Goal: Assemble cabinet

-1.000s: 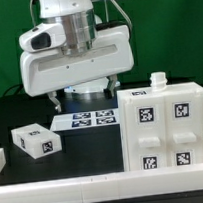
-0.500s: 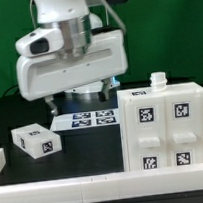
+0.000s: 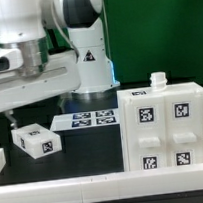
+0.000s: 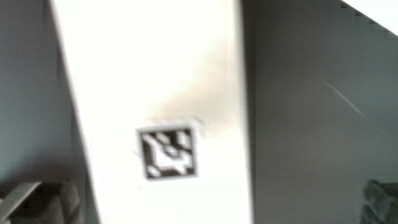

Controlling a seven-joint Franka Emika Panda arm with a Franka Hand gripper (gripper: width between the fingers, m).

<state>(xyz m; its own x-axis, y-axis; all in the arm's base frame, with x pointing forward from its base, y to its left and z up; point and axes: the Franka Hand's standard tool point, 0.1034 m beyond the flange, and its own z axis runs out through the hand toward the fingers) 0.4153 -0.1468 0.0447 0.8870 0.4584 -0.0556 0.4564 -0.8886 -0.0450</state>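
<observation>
Spread wide and empty, the pincer [image 4: 210, 200] hangs over the small tagged block [image 3: 35, 141] on the desk [image 3: 94, 148], seemingly lining up a grab.

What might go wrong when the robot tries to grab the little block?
1. In the wrist view the block lies slanted and off to one side between the fingers of the open gripper, so one finger could land on its edge and shove it away.
2. A crooked pinch might let the block twist or slip out.
3. If it hangs crooked, it might knock the cabinet when carried over.
</observation>
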